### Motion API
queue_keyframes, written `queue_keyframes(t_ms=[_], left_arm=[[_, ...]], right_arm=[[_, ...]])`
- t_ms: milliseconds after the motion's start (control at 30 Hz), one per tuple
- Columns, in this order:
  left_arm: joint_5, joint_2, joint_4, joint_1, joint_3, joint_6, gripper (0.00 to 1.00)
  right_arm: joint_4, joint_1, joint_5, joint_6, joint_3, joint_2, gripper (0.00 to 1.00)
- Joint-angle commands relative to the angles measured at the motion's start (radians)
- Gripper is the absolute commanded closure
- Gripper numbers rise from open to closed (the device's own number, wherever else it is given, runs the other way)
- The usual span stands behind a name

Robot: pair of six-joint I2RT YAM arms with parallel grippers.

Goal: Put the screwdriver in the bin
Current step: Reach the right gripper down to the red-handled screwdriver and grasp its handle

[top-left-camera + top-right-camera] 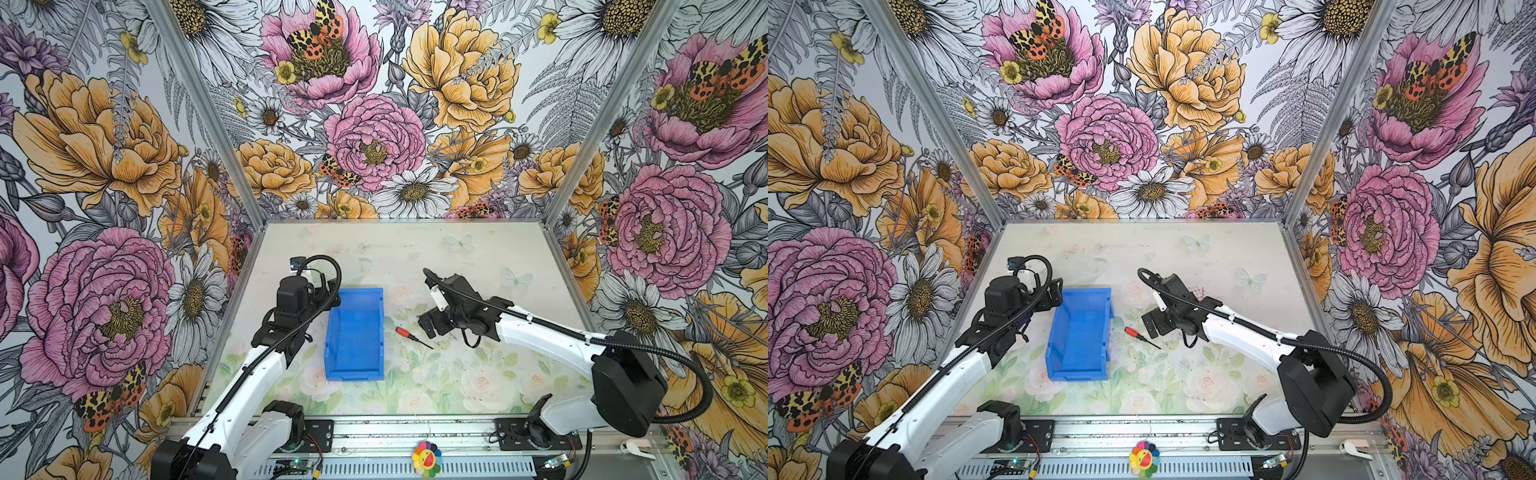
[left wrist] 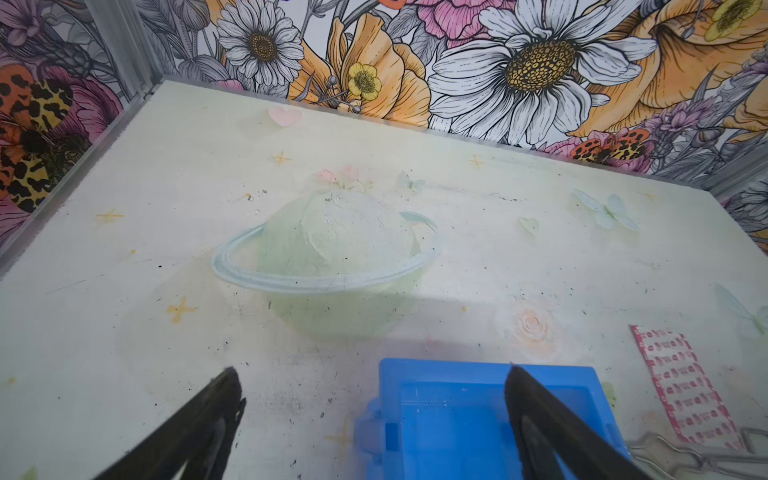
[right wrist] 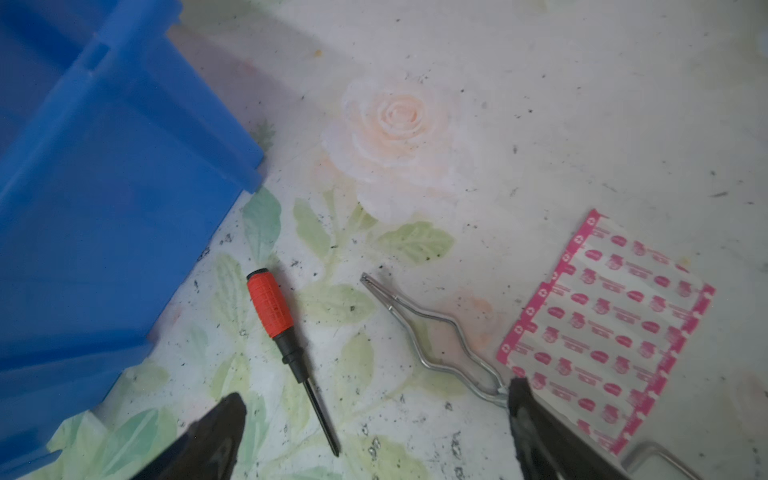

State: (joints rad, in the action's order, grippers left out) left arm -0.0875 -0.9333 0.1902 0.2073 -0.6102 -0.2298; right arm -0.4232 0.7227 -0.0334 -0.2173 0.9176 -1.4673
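My right end effector (image 3: 376, 395) was spread wide and empty, hovering low over the surface (image 3: 540, 124) by the tip end of the screwdriver (image 3: 286, 332). The screwdriver lay flat just beside the blue bin (image 3: 104, 187), outside it, with its red handle toward the bin wall and a small gap between. Silver wire tongs (image 3: 432, 332) and a pink-printed bandage sheet (image 3: 602, 324) sat on its other side. Left end effector (image 2: 372, 373) was spread too, holding nothing, up at the bin's far corner.
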Motion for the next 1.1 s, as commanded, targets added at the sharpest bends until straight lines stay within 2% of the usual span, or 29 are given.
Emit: queue_keyframes(t_ms=[0,167,233,500,600,933,1067], left_arm=[[0.042,0.032,0.032,0.001,-0.036,-0.009,0.01],[0.062,0.051,0.034,-0.005,-0.033,-0.011,0.01],[0.066,0.061,0.036,-0.002,-0.028,-0.010,0.01],[0.053,0.122,0.065,-0.004,-0.008,0.000,0.01],[0.048,0.132,0.066,-0.005,-0.008,-0.002,0.01],[0.015,0.159,0.072,0.012,-0.007,0.008,0.01],[0.006,0.163,0.070,0.025,-0.006,0.010,0.01]], right_arm=[[-0.008,0.032,-0.072,0.022,0.053,-0.058,0.00],[-0.006,0.064,-0.107,0.021,0.105,-0.167,0.01],[-0.005,0.101,-0.115,0.017,0.124,-0.207,0.04],[0.002,0.116,-0.111,0.001,0.180,-0.311,0.15],[0.013,0.115,-0.100,-0.025,0.192,-0.340,0.26],[0.047,0.116,-0.069,-0.072,0.180,-0.388,0.44],[0.054,0.116,-0.064,-0.093,0.181,-0.408,0.56]])
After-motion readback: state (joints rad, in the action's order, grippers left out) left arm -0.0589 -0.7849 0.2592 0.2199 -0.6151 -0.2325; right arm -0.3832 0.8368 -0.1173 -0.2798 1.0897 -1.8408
